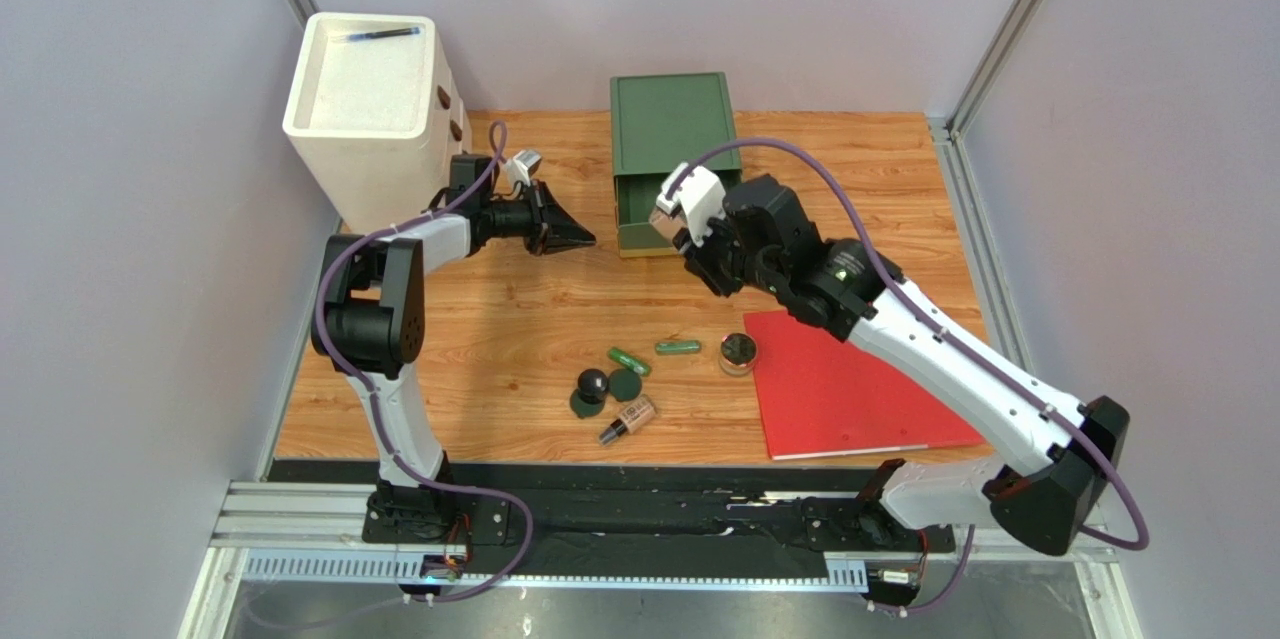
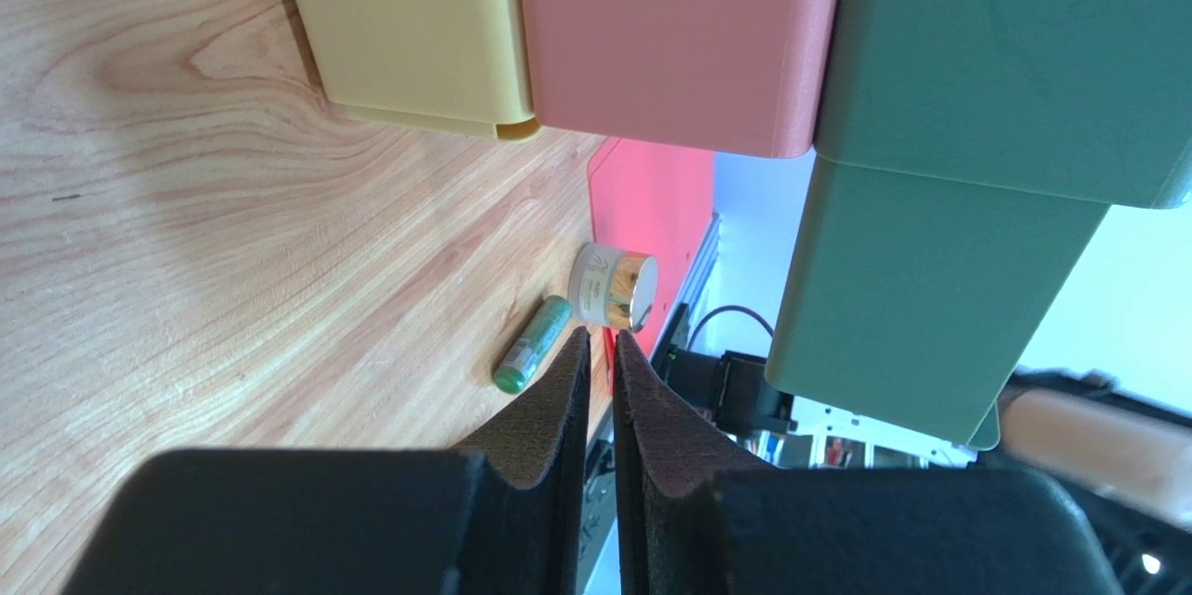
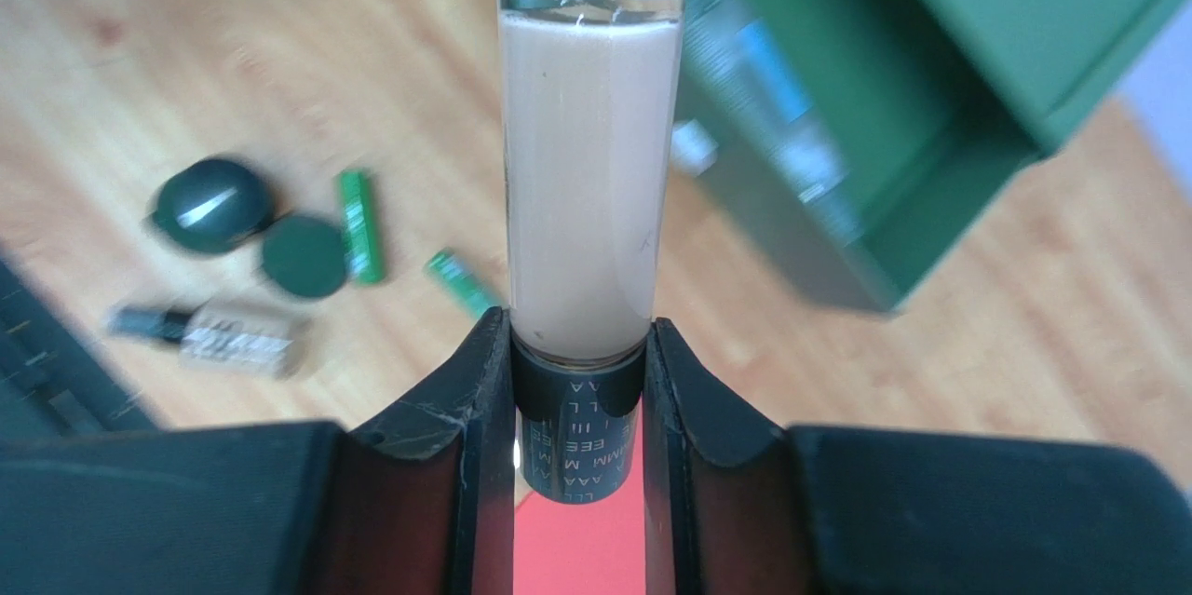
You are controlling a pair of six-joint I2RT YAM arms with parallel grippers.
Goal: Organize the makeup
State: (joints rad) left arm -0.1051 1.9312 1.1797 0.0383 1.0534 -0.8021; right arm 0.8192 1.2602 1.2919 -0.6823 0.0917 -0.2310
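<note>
Wooden table, near edge: small amber bottle, dark green round compacts and slim green tubes lie clustered, a round jar beside the flat red book. Further back, the right gripper clamps a clear beige-filled bottle by its dark cap; the left gripper hangs all but closed, empty.

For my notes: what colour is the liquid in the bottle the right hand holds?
Beige; the bottle shows best in right wrist view.

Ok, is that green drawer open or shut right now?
Open. The green drawer sits slid out of its green case toward the arms, and the right wrist view looks into its exposed inside.
</note>
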